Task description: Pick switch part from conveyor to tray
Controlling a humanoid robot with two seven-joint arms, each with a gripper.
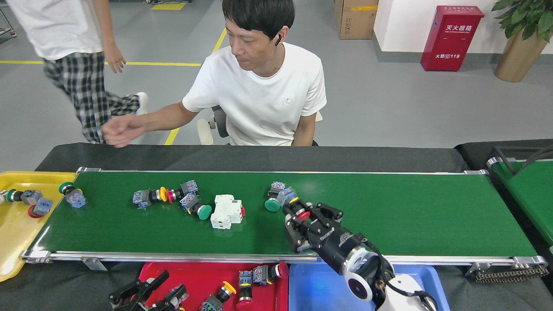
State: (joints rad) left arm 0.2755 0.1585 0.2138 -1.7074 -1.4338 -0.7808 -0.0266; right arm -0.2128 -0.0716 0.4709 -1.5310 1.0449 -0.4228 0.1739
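While the right tool reaches over the long dark-green conveyor belt with silver side rails, the step in hand is judged to be the lifting of a switch part. Its black fingers stand on either side of a red-capped push-button switch part; they already press on it, and the fingers cover most of the part. A green-capped switch part with a blue block lies touching or just beside the red one, toward the far left of the tool.

The right tool has closed on the red part alone and is lifting it clear of its green neighbour; the next move calls for carrying it back to the red plastic tray at the near edge, where similar switch parts already lie.

The left tool sits low over the red tray, fingers spread apart and holding nothing; the frame edge cuts off its lower part. A white rectangular breaker rests mid-belt. The blue plastic tray is partly hidden by the right arm.
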